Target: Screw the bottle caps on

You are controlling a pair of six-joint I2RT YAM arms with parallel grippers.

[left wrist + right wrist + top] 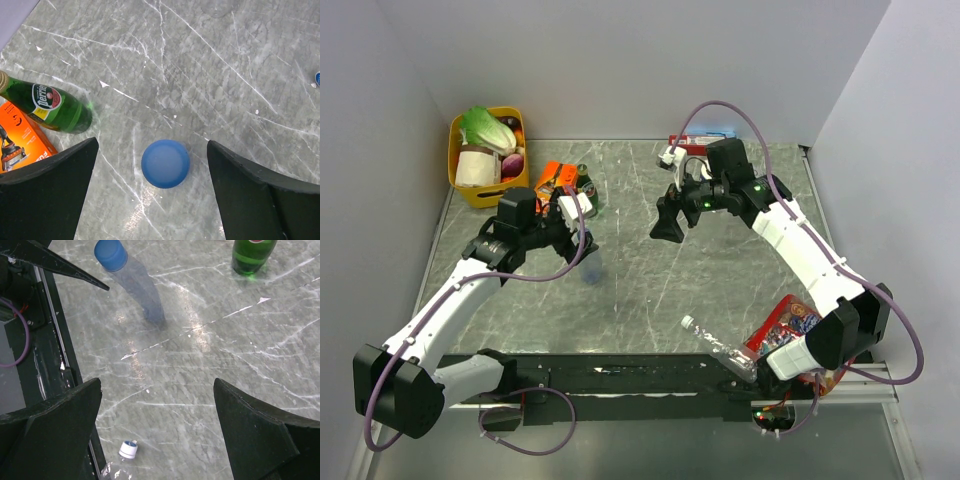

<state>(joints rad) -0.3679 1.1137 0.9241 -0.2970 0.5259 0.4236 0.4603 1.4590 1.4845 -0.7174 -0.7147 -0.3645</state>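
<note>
A clear bottle [145, 290] stands upright in the middle of the table with a blue cap [111, 254] on its neck. In the left wrist view I look straight down on that cap [165, 163], which hides the bottle below. My left gripper [152, 145] is open, its jaws wide on either side of the cap and not touching it. In the top view it [578, 235] is just above the bottle [592, 272]. A second clear bottle [715, 345] lies near the front, its whitish neck end [127, 450] showing. My right gripper [157, 382] is open and empty above bare table [668, 228].
A dark green glass bottle [55, 107] stands beside an orange box [20, 140] at the far left, by a yellow basket [485, 192] of vegetables. Snack packets [790, 320] lie at the near right. A black rail [620, 372] runs along the near edge.
</note>
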